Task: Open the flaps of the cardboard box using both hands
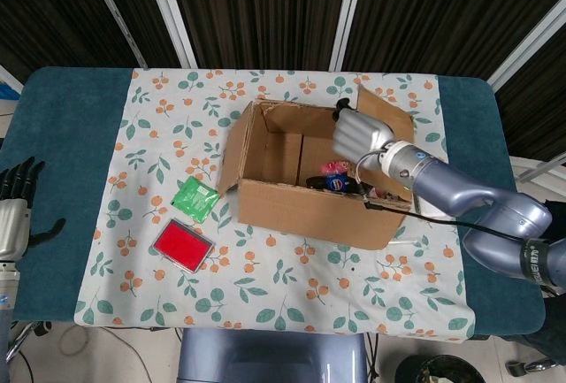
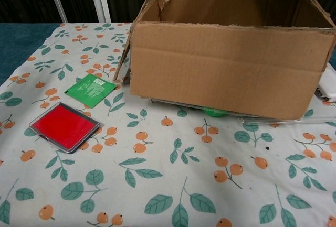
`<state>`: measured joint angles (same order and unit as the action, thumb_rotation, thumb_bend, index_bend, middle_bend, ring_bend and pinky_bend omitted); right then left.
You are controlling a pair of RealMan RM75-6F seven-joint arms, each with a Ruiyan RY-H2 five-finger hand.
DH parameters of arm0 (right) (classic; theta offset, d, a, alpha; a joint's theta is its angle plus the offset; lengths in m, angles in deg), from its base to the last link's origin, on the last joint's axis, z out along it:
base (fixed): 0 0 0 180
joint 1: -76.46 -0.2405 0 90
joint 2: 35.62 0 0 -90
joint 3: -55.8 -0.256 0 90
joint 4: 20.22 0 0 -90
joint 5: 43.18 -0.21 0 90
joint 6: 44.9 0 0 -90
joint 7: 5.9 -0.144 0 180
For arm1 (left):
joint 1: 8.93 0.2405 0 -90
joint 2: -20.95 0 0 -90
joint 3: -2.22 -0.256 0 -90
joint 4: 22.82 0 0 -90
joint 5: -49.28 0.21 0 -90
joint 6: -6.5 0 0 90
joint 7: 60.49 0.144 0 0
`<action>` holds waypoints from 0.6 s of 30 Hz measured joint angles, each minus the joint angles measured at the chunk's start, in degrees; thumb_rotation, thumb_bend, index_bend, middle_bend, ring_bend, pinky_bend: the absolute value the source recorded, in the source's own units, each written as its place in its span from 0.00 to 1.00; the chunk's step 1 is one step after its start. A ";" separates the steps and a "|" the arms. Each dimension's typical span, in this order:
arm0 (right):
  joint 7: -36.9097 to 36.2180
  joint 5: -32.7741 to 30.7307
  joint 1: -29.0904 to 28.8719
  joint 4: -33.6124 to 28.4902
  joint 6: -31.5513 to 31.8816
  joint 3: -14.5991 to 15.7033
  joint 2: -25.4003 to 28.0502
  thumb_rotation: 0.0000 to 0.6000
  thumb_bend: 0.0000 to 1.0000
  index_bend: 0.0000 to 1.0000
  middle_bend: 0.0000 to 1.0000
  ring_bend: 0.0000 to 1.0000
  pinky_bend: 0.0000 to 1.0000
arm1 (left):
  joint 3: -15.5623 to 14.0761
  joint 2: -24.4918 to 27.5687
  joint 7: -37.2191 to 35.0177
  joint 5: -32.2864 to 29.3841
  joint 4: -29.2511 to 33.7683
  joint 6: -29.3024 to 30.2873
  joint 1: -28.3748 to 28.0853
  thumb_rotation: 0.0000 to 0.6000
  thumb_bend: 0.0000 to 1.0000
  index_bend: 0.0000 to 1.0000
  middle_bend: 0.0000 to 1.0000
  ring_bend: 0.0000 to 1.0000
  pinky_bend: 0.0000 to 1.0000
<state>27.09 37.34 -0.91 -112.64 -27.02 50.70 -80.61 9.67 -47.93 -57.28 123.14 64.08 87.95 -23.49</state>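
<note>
Cardboard is light, and that is the main hazard: the cardboard box [image 1: 305, 180] sits on the floral tablecloth [image 1: 265, 286] of the table [image 1: 71, 135], right of centre, with nothing bracing it, so any sideways push on a flap is likely to slide or turn the whole box instead of folding the flap. The right robot hand [image 1: 358, 134] is at the box's right side, its fingers curled into a fist against the inner face of the right flap [image 1: 387, 113], which stands tilted outward; it presses without clasping anything. The left robot hand [image 1: 16, 210] hangs off the table's left edge, well apart from the box, fingers spread and empty, so it offers no counter-hold. Pushing harder could drive the box toward the white object [image 2: 328, 83] at the right, or tip it. Small colourful items [image 1: 334, 175] lie inside and could spill. The left flap [image 1: 237, 149] hangs near the green packet [image 1: 195, 198], with the red case [image 1: 182, 245] beyond it; a shifting box might drag over them.
</note>
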 measured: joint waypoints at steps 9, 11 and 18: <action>0.84 -0.61 1.81 -0.96 1.19 0.71 0.84 1.00 0.93 0.48 0.47 0.23 0.23 | 0.35 0.08 0.29 0.08 0.22 -0.22 0.23 1.00 0.20 0.00 0.00 0.00 0.03; 1.17 -0.74 2.00 -0.93 1.33 0.78 0.87 1.00 0.92 0.48 0.47 0.23 0.23 | 0.44 0.10 0.34 0.03 0.24 -0.33 0.28 1.00 0.20 0.00 0.00 0.00 0.03; 3.32 -0.88 2.30 -0.75 1.22 1.26 1.92 1.00 0.90 0.47 0.47 0.22 0.23 | 0.68 0.17 0.30 -0.02 0.41 -0.63 0.39 1.00 0.20 0.00 0.00 0.00 0.03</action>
<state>30.41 36.46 1.39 -113.39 -25.80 51.96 -78.69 10.35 -47.76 -56.98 123.12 64.49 87.33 -23.10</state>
